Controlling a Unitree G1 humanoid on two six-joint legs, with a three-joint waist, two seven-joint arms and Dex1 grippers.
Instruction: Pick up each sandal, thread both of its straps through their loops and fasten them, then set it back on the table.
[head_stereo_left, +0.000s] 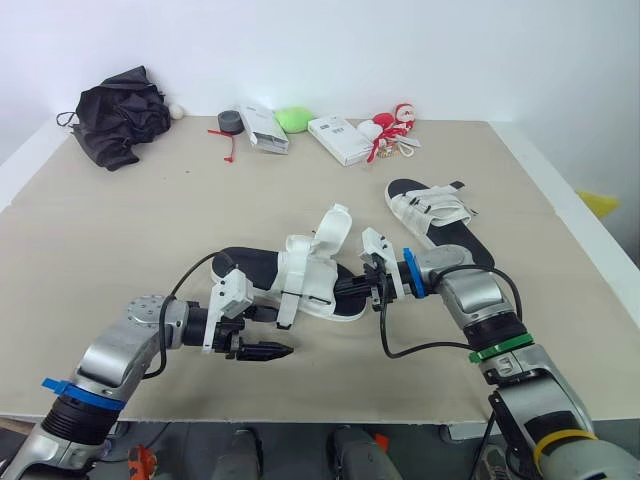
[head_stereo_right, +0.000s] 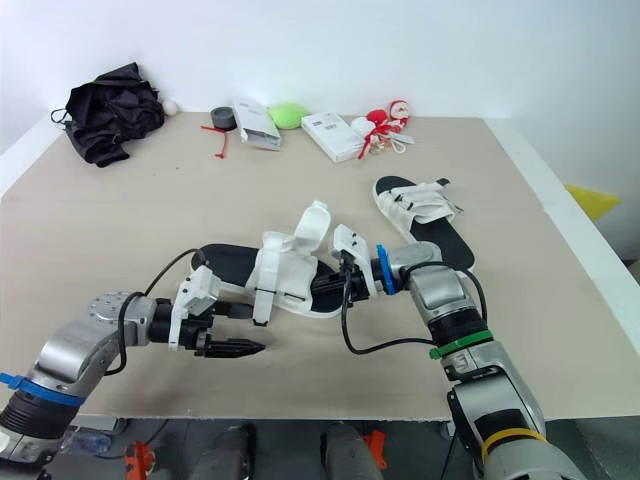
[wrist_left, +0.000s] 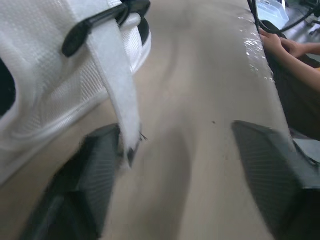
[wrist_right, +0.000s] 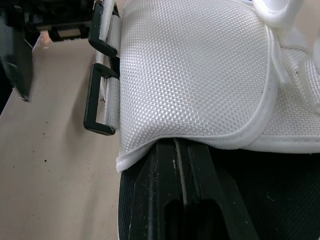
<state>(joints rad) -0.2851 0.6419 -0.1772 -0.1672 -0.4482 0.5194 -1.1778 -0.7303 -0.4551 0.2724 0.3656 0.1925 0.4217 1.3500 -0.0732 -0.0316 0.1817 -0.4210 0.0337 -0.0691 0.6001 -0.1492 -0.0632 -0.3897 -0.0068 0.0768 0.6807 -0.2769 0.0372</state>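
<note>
A sandal (head_stereo_left: 300, 280) with a black sole and white mesh straps lies mid-table, its strap flaps standing up loose. My right gripper (head_stereo_left: 352, 290) reaches in from the right and is shut on this sandal's side; in the right wrist view its fingers (wrist_right: 180, 190) sit pressed together under the mesh upper, beside two black loops (wrist_right: 97, 107). My left gripper (head_stereo_left: 262, 333) is open just in front of the sandal. A loose white strap (wrist_left: 117, 85) hangs from a black loop (wrist_left: 95, 22), its tip against one finger (wrist_left: 95, 170). The second sandal (head_stereo_left: 437, 220) lies further back on the right.
Along the far edge lie a black bundle of cloth (head_stereo_left: 120, 115), a grey tape roll (head_stereo_left: 229, 122), two white boxes (head_stereo_left: 262, 128) (head_stereo_left: 338, 138), a green object (head_stereo_left: 293, 119) and a red-and-white toy (head_stereo_left: 392, 125). A person's hand (wrist_left: 285, 47) rests beyond the table's edge.
</note>
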